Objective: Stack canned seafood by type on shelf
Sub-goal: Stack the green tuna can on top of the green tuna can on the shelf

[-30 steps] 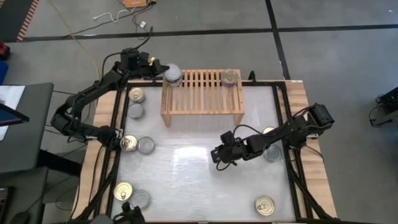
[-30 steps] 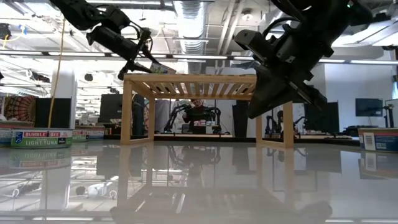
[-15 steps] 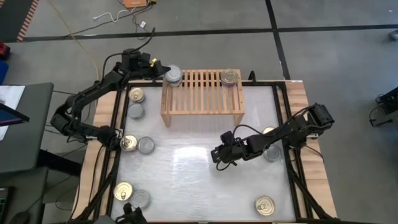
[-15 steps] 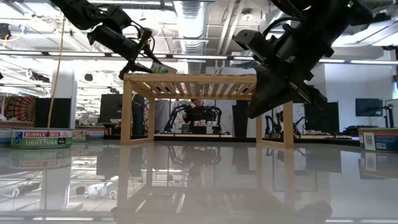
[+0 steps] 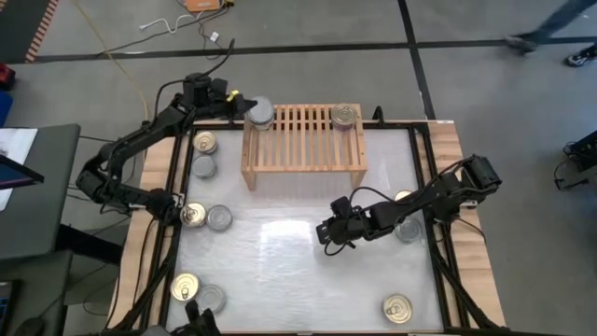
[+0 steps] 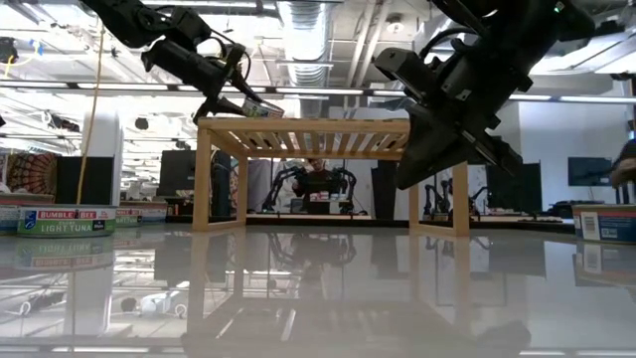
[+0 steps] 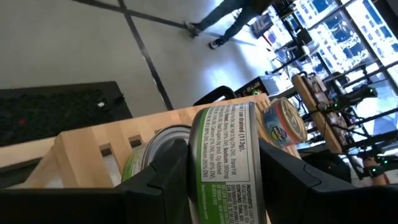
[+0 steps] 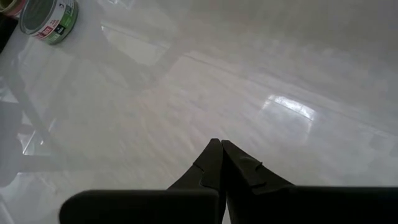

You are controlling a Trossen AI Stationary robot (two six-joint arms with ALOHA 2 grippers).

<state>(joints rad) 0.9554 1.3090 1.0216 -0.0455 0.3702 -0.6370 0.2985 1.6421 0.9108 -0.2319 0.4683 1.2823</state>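
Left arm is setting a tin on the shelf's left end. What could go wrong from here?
1. The silver-top tin sits at the shelf corner; the left gripper pulling away could drag it over the edge.
2. In the left wrist view it is stacked on another tin, so a nudge may topple both.

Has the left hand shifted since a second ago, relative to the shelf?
Hardly. In the high view the left hand is still right at the shelf's left end, where the silver can sits.
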